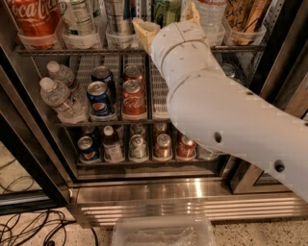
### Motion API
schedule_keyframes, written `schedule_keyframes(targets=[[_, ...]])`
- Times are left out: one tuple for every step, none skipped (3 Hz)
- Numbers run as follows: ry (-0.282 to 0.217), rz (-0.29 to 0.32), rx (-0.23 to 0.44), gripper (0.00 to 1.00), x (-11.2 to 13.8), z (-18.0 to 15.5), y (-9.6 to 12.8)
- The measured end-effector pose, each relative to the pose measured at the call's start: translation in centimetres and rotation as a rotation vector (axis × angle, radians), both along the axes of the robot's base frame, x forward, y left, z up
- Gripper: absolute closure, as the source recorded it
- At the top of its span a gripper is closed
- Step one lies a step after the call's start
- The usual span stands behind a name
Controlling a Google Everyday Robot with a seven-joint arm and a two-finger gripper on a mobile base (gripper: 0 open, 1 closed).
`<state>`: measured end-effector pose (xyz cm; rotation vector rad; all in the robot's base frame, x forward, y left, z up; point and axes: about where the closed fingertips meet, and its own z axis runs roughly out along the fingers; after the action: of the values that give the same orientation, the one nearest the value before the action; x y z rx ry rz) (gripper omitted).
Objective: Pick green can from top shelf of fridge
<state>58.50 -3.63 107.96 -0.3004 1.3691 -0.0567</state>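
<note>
1. one white arm (216, 110) enters from 4 o'clock and runs diagonally up toward 11 o'clock, thick at the lower right and stepping down through a ringed wrist section.
2. the gripper (167, 21) is at 12 o'clock, at the front edge of the top shelf (72, 49) of the fridge (183, 192), right at the green can (166, 8).
3. the gripper is open and does not grasp the can.
4. the green can stands upright on the top shelf, its top cut off by the frame edge and its base hidden behind the wrist.
5. at 11 o'clock on the same shelf stands a red coca-cola can (31, 17).
6. on the middle rack at 9 o'clock lie water bottles (60, 98), with a pepsi can (99, 98) and a red cola can (133, 98) just beside them.
7. at 6 o'clock on the floor sits a clear plastic container (163, 233); black cables (29, 230) lie at 8 o'clock.
</note>
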Motion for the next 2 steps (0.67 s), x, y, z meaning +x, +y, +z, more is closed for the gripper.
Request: schedule_keyframes(targets=[[0.016,-0.019,0.017,0.3,2.42,0.09,0.04],[0.022,-0.026,0.012,0.3,2.86,-0.13,-0.04]])
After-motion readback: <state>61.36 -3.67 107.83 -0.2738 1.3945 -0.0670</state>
